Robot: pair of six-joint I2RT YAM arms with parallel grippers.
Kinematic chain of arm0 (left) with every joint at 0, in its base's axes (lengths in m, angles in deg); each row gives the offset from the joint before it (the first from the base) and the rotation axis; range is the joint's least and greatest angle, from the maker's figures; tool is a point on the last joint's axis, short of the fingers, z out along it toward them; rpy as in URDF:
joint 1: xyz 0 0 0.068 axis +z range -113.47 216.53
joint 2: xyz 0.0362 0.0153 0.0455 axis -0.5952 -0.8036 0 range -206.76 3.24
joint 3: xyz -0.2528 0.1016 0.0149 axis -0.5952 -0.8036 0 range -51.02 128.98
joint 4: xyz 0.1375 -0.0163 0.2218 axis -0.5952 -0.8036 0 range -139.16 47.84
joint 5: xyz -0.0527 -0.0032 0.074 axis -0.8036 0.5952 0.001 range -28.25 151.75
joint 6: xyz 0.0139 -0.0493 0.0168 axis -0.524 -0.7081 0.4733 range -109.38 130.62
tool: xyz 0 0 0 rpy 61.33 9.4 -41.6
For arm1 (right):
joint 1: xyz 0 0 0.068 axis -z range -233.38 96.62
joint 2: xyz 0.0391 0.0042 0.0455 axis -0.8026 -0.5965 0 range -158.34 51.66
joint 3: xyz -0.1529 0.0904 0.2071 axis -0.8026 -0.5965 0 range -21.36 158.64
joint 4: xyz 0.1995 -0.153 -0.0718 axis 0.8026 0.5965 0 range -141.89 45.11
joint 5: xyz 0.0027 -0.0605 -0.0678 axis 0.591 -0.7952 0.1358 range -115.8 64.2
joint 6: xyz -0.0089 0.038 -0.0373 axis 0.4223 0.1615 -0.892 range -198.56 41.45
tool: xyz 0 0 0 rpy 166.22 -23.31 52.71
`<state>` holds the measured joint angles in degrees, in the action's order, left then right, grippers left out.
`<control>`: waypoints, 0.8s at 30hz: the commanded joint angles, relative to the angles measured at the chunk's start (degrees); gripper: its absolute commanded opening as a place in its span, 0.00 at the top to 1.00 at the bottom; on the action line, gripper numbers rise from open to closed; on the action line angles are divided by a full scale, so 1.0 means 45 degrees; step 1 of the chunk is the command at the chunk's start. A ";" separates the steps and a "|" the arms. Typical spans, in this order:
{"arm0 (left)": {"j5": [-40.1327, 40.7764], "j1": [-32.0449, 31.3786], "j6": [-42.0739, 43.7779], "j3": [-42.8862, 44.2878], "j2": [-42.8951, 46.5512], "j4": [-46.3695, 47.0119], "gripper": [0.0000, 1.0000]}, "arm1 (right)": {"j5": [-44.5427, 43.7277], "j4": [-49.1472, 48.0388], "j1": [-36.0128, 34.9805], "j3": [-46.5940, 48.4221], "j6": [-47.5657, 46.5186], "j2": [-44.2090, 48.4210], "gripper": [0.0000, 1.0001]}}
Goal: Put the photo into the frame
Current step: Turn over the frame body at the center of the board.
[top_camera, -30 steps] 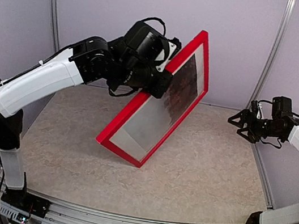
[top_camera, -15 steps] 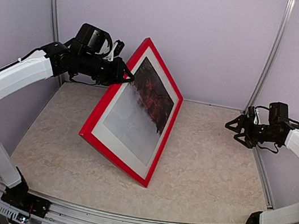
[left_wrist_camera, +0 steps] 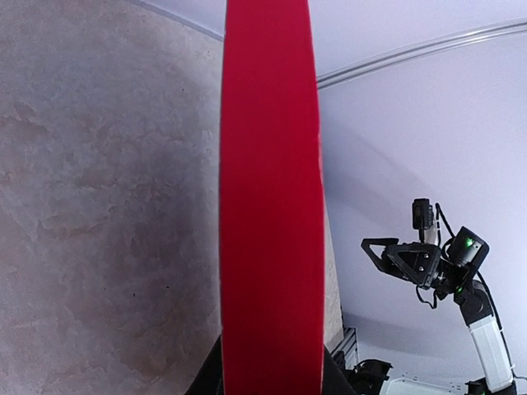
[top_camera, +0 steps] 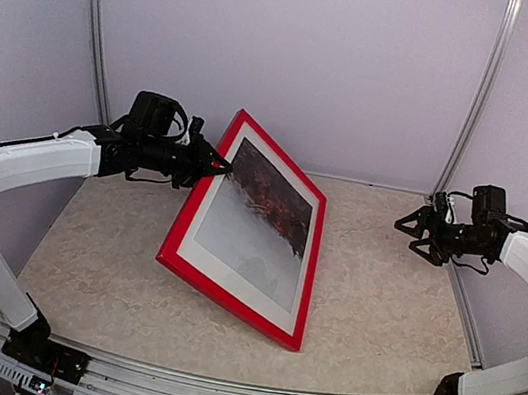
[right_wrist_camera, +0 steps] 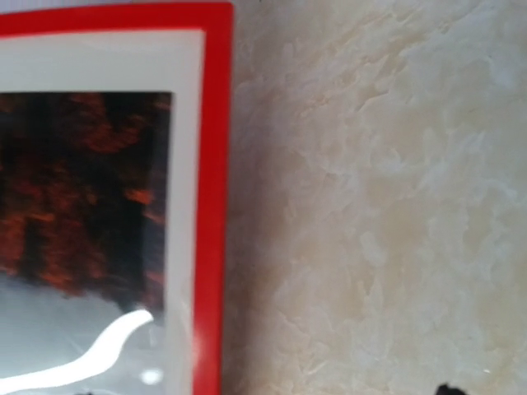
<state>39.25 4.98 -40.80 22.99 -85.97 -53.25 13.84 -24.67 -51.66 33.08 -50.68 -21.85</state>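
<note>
Large red rectangular picture frame [top_camera: 176, 228], thin red-foliage-and-mist photo [top_camera: 266, 218] in its window: propped on the beige table [top_camera: 377, 308], long axis far-to-near, far-left edge clamped by left gripper [top_camera: 217, 162]; right gripper [top_camera: 408, 234] spread empty, well apart rightward.

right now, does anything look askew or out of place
The frame is askew: it leans tilted, its right edge low toward the table, while the left end effector grips its raised edge. The photo sits inside it. Nothing looks spilled or damaged.
</note>
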 commanded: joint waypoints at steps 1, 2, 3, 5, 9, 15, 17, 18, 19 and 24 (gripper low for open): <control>-0.0943 0.0048 -0.1775 -0.0648 0.0615 0.4135 1.00 | 0.0299 -0.0321 0.0176 -0.0257 -0.0246 -0.0309 0.11; -0.0933 0.0042 -0.1869 -0.0807 0.0502 0.4265 1.00 | 0.0328 -0.0341 0.0157 -0.0304 -0.0281 -0.0380 0.11; -0.0912 0.0029 -0.1932 -0.0953 0.0448 0.4365 1.00 | 0.0322 -0.0377 0.0123 -0.0332 -0.0313 -0.0452 0.11; -0.0825 0.0038 -0.2042 -0.1297 0.0345 0.4576 1.00 | 0.0224 -0.0409 -0.0016 -0.0387 -0.0396 -0.0566 0.11; -0.0714 0.0017 -0.2409 -0.2189 0.0182 0.5161 0.99 | -0.0149 -0.0453 -0.0339 -0.0414 -0.0492 -0.0787 0.11; -0.0590 -0.0054 -0.3040 -0.3648 -0.0023 0.6343 0.94 | -0.0534 -0.0704 -0.1307 -0.0385 -0.0447 -0.1267 0.11; -0.0508 -0.0092 -0.3029 -0.3872 -0.0128 0.6437 0.91 | -0.0544 -0.0825 -0.1471 -0.0397 -0.0388 -0.1426 0.11; -0.0473 -0.0097 -0.3000 -0.3961 -0.0182 0.6458 0.89 | -0.0561 -0.0882 -0.1548 -0.0412 -0.0377 -0.1494 0.11; -0.0442 -0.0098 -0.2948 -0.4043 -0.0220 0.6446 0.86 | -0.0607 -0.0924 -0.1611 -0.0402 -0.0370 -0.1546 0.11; -0.0114 -0.0054 -0.2442 -0.4324 -0.0310 0.5871 0.64 | -0.0664 -0.1147 -0.1798 -0.0519 -0.0341 -0.1798 0.11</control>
<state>38.88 4.91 -52.10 4.09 -87.48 -31.68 11.56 -27.84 -58.77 31.57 -52.03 -29.07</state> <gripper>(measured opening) 0.302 0.889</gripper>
